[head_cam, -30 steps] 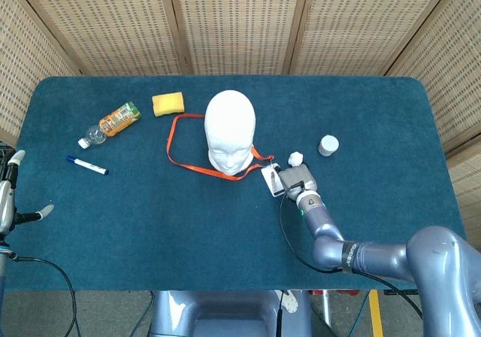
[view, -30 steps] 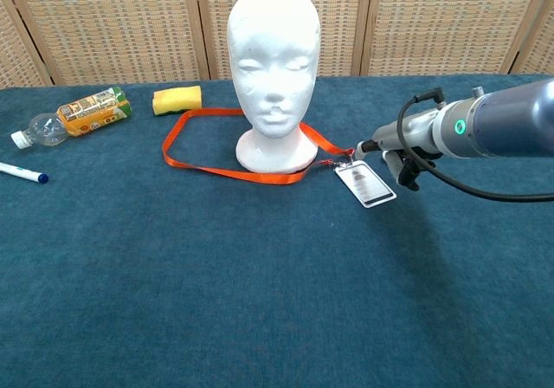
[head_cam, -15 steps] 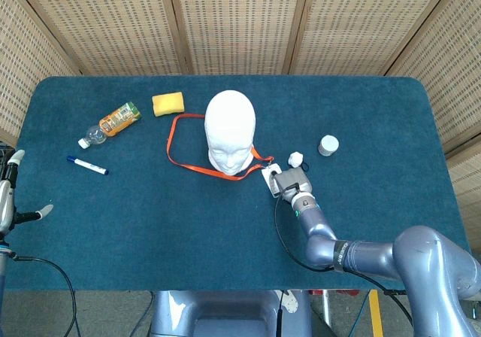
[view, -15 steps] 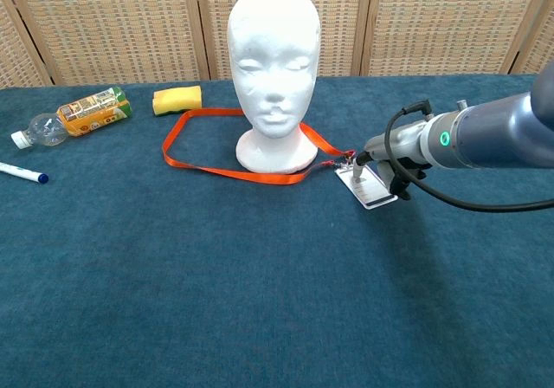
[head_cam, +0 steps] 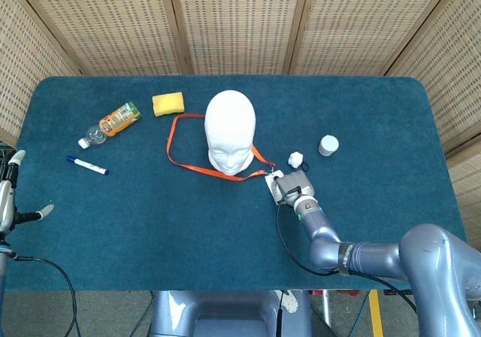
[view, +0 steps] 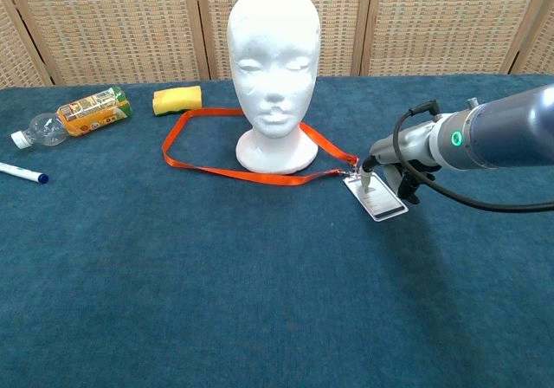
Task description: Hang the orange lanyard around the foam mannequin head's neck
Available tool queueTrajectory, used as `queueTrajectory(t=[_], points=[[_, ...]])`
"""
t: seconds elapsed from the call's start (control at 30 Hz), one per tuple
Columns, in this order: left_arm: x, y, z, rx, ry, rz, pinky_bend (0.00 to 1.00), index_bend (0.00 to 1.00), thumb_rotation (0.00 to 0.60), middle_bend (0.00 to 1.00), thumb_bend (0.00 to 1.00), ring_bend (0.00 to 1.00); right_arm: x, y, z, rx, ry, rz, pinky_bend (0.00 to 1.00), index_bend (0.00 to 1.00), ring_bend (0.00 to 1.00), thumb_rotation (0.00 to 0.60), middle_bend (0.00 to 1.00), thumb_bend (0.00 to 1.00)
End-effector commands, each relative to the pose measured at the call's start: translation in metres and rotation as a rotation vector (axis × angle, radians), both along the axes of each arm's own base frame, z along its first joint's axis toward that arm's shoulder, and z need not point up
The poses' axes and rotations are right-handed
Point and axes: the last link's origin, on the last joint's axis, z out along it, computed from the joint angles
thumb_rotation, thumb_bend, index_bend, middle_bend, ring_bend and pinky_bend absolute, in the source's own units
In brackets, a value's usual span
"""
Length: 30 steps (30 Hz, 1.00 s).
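Note:
The white foam mannequin head (head_cam: 229, 130) (view: 273, 50) stands upright mid-table. The orange lanyard (head_cam: 174, 138) (view: 173, 137) lies flat on the cloth, looped around the head's base, not up on its neck. Its white badge (head_cam: 275, 189) (view: 376, 199) lies to the right of the base. My right hand (head_cam: 293, 183) (view: 381, 161) is at the badge's clip end, fingers closed on it; the hand is in plain view at the end of the forearm. My left hand (head_cam: 9, 190) hangs at the table's far left edge, fingers apart, empty.
A plastic bottle (head_cam: 113, 122) (view: 74, 115), a yellow sponge (head_cam: 168, 104) (view: 177, 100) and a blue pen (head_cam: 86, 165) (view: 22, 174) lie at the left. A small white jar (head_cam: 328, 145) and a white lump (head_cam: 296, 158) sit right of the head.
My right hand reached the badge and drew it toward the near right, pulling the strap straighter at the head's base. The left hand has stayed still.

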Motion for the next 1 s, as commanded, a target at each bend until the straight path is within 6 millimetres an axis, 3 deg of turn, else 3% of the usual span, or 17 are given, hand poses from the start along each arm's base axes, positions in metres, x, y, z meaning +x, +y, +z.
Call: queueTrajectory(t=[0.03,1.0], points=[[0.000,0.000,0.000,0.000,0.001,0.000,0.00,0.00,0.600,0.00,0.10,0.00,-0.001,0.005,0.002,0.017,0.025,0.015,1.00,0.22,0.84,0.600,0.71,1.00],[0.001,-0.001,-0.002,-0.005,0.005,-0.001,0.00,0.00,0.600,0.00,0.10,0.00,0.006,0.045,0.012,0.149,0.032,0.080,1.00,0.24,0.84,0.600,0.71,1.00]])
